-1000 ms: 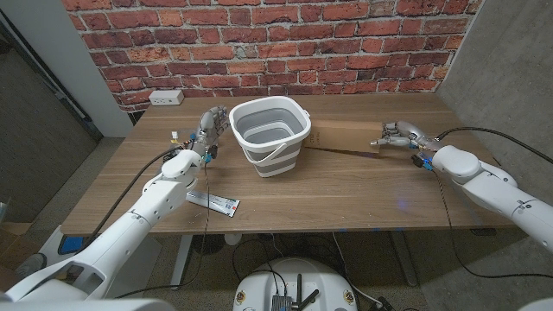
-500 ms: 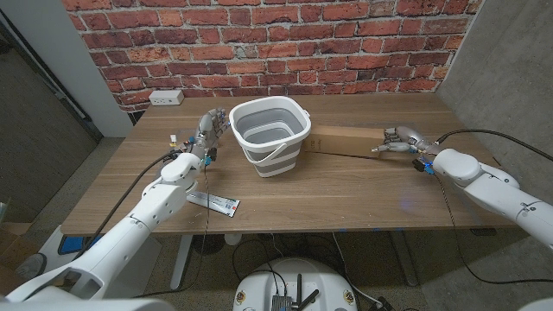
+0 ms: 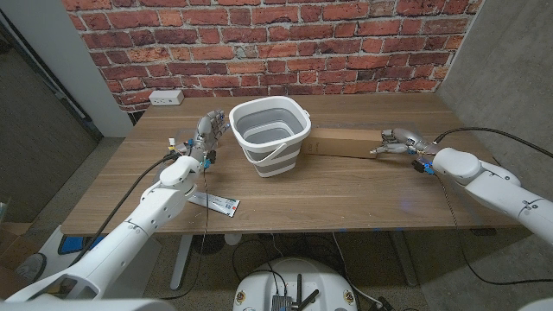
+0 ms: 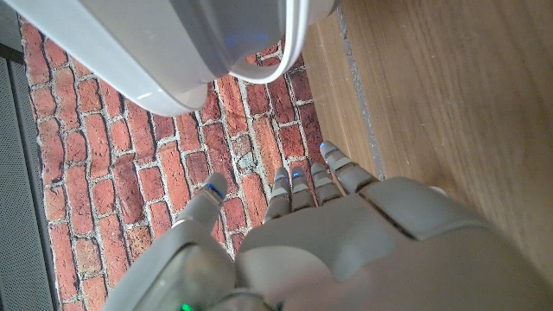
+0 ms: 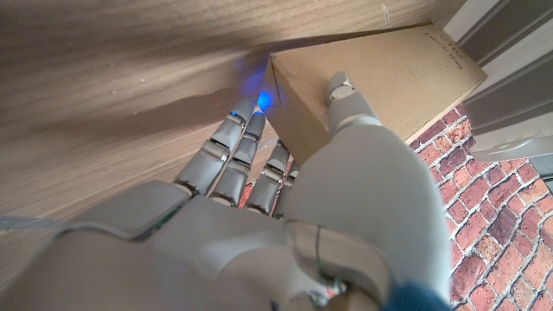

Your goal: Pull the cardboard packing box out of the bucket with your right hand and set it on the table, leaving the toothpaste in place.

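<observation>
One cardboard box [image 3: 344,142] on the table; right hand [image 3: 396,141] grips its end.

head view high over table [image 3: 346,186], wrist views close

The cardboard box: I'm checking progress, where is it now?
In the head view the cardboard box lies on the table's right half, between the bucket and the right hand, which grips its far end.

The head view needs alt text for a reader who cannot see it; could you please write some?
A long cardboard box lies on the wooden table to the right of a grey-and-white bucket, with the robot's right hand gripping its far end. The left hand stands beside the bucket, and a toothpaste tube lies near the front edge.
</observation>
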{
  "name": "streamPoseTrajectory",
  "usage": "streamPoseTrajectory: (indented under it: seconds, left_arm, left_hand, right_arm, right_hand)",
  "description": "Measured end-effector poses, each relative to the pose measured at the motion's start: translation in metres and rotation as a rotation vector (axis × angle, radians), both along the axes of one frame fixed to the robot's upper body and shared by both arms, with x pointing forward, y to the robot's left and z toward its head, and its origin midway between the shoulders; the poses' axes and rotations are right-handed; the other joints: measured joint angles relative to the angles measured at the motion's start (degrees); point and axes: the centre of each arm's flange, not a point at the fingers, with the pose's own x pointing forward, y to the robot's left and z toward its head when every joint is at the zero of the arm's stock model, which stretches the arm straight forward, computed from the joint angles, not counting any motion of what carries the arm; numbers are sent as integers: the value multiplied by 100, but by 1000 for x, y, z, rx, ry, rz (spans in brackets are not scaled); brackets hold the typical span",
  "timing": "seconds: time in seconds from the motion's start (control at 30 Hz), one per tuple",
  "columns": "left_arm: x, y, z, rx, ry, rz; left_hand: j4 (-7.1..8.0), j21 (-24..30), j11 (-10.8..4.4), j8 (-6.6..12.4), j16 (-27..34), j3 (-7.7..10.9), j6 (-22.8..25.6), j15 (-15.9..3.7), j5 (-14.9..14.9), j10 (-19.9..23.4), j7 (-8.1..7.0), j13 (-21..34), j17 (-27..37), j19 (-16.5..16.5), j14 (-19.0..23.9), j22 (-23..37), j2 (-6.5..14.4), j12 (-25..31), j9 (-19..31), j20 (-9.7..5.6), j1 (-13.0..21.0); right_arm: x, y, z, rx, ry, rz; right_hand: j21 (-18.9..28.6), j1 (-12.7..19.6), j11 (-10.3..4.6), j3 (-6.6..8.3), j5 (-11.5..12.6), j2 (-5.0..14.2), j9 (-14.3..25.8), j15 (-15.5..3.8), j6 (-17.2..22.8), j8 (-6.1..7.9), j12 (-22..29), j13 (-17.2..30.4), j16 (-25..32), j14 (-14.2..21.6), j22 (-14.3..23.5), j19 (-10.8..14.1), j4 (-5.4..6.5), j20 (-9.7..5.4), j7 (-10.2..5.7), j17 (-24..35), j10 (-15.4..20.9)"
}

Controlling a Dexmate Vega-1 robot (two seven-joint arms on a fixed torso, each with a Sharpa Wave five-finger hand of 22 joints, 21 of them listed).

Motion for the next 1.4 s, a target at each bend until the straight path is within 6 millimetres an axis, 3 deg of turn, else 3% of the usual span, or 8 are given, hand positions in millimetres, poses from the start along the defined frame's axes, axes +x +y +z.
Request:
streamPoseTrajectory:
  seconds: [0.33,0.57,0.7,0.93,1.07,1.2,1.4]
  left_arm:
    - [0,2,-1,-4,-2,-1]
    - [2,4,-2,-3,1,-3]
    - [3,5,-1,-4,1,-3]
    - [5,5,0,-3,0,-6]
    - [6,5,2,0,-3,-10]
    - [7,6,4,2,-4,-11]
    - [9,6,5,7,-8,-14]
  left_hand:
    - [0,0,0,0,0,0,0,0,0,0,0,0,0,0,0,0,0,0,0,0,0]
    - [0,0,0,0,0,0,0,0,0,0,0,0,0,0,0,0,0,0,0,0,0]
    - [0,0,0,0,0,0,0,0,0,0,0,0,0,0,0,0,0,0,0,0,0]
    - [0,0,0,0,0,0,0,0,0,0,0,0,0,0,0,0,0,0,0,0,0]
    - [0,0,0,0,0,0,0,0,0,0,0,0,0,0,0,0,0,0,0,0,0]
    - [0,0,0,0,0,0,0,0,0,0,0,0,0,0,0,0,0,0,0,0,0]
    - [0,0,-22,0,0,0,18,0,0,22,18,0,0,0,0,0,0,0,0,0,0]
  right_arm:
    - [1,2,4,-12,32,25]
    - [0,3,7,-11,50,50]
    - [-1,3,10,-12,58,63]
    - [-2,3,15,-13,77,97]
    - [-2,2,18,-12,82,109]
    - [-2,1,21,-10,86,130]
    - [-3,0,26,-4,84,151]
  right_hand:
    - [-64,-105,126,-143,-142,-168,0,21,-843,-322,0,-26,-244,-552,1,-248,-7,44,-52,0,-842]
    - [-87,-165,212,-205,-254,-228,0,27,-1205,-372,0,-52,-352,-826,1,-415,3,212,-77,-17,-1225]
    - [-131,-249,284,-235,-369,-311,0,215,-1595,-434,0,-70,-502,-1158,1,-656,33,370,-63,-43,-1611]
    - [-175,-405,411,-260,-535,-359,0,596,-2252,-455,0,-113,-688,-1800,-9,-1294,57,656,7,-103,-2293]
    - [-220,-505,486,-270,-602,-384,1,677,-2429,-455,1,-132,-729,-2052,-27,-1577,67,658,59,-149,-2486]
    - [-220,-567,518,-299,-651,-387,1,624,-2537,-454,1,-159,-751,-2198,-44,-1727,65,523,106,-190,-2608]
    - [-220,-632,507,-305,-697,-452,-27,627,-2698,-454,1,-199,-773,-2419,-53,-1932,59,493,123,-255,-2818]
